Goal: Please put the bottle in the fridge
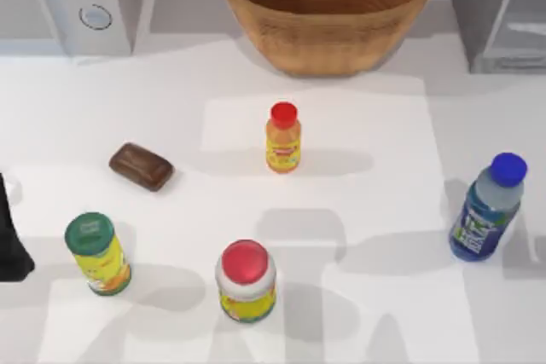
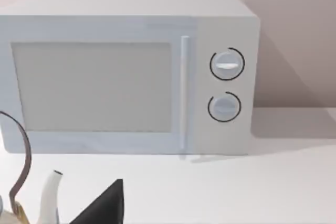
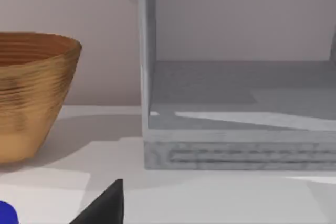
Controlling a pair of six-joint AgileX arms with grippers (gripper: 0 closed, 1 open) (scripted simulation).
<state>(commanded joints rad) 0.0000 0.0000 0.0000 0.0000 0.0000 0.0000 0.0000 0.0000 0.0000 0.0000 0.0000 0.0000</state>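
The clear plastic bottle with blue screw cap [image 1: 488, 207] stands free at right of the top view, below the large grey metallic fridge [image 1: 499, 6] in the upper right corner. Finger states of both grippers: cannot tell. Grasp the bottle's body squarely; keep it upright.

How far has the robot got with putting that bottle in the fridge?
It has barely started. The bottle stands upright on the table's right side, nothing holding it. The fridge already looks open, its inside bare in the right wrist view. The left arm sits at the table's left edge. Still left: grasp the bottle, carry it over, set it inside.
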